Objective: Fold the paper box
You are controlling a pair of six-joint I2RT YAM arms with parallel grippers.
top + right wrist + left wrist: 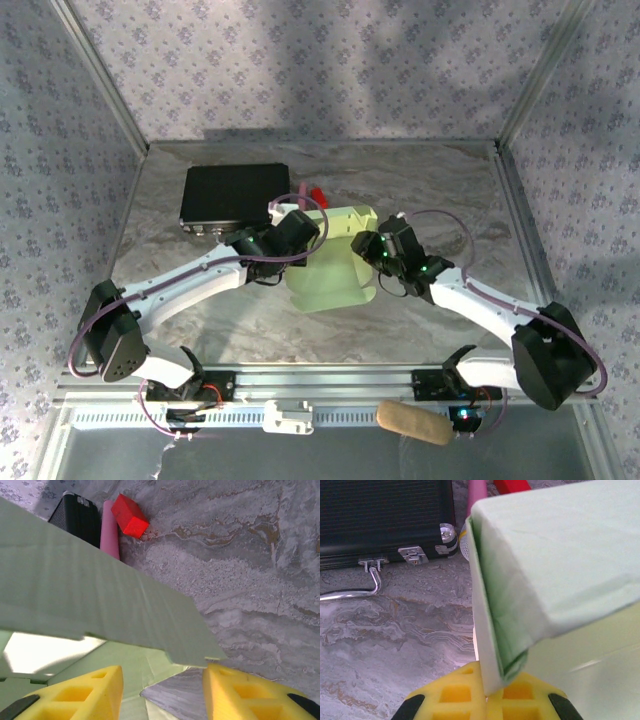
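Pale green paper box [330, 270] on table [440, 310] | left hand [487, 692] clenched on its wall [481, 625] | right hand [162, 680] parted around loose flap [125, 615] | step: flap folding | next: pinch flap, tuck inward

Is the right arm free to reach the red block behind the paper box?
Probably not directly: the paper box stands between the right tool and the red block, its flap right ahead of the open jaws. It likely must go over.
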